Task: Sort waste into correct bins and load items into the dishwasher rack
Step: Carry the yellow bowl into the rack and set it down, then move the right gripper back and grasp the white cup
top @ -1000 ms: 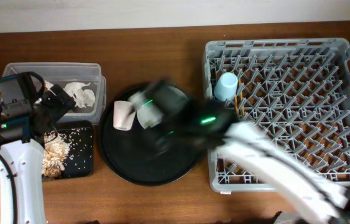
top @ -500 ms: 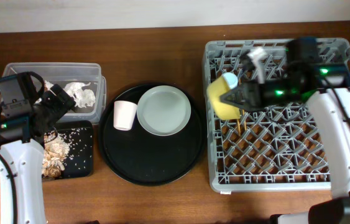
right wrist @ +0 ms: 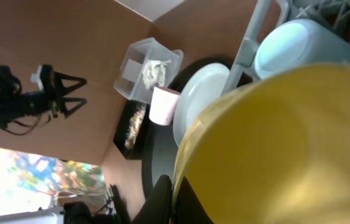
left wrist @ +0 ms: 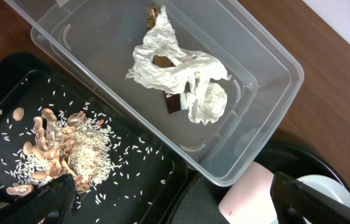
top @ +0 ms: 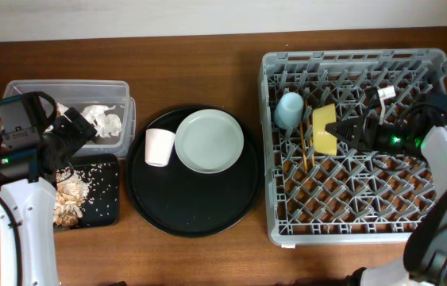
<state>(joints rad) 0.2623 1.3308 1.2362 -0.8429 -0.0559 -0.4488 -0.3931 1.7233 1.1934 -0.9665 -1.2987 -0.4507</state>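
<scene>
The right jaws are closed on the rim of the yellow bowl [top: 324, 129]. The bowl stands on its edge at the tips of the jaws, over the big grey rack [top: 366, 199]. In the right wrist view the bowl [right wrist: 286, 143] fills the lower right of the picture. Just past the bowl, farther out from the jaws, the blue cup [top: 289, 110] sits in the rack. The chopsticks [top: 304, 151] lie in the rack just beside the bowl, on the side away from the jaws.

Well past the jaw tips, outside the rack, the pale plate [top: 210, 141] and the pink cup [top: 157, 147] sit side by side on the round black tray [top: 191, 210].

The left jaws are wide open and hold nothing. Under the gap between them lie a corner of the clear tub [left wrist: 100, 37] and the edge of the flat black tray [left wrist: 137, 168]. The white napkins [left wrist: 181, 74] lie in the tub, ahead of these jaws. The food scraps [left wrist: 69, 149] lie in the flat tray, close to one jaw. Everything rests on the brown tabletop [top: 191, 56].
</scene>
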